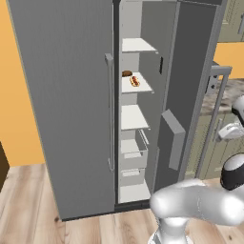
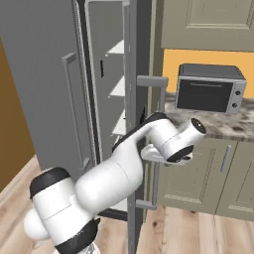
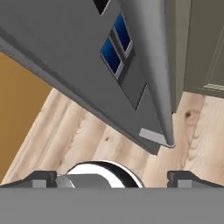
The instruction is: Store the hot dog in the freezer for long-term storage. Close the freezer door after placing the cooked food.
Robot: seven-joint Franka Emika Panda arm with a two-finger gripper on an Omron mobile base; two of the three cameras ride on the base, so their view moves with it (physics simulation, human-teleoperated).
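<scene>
Both base views are looking forward from behind the arm, sharing the open pale-grey freezer (image 1: 136, 119) (image 2: 116, 89). Hand view is sitting close beside the flat grey freezer door (image 3: 78, 61), facing floorward.

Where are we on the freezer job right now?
Placing looks done: the hot dog lies on a shelf inside the freezer. In hand: the tool, open and holding nothing, is by the freezer door and its handle. Left: the door stands open and needs closing.
</scene>
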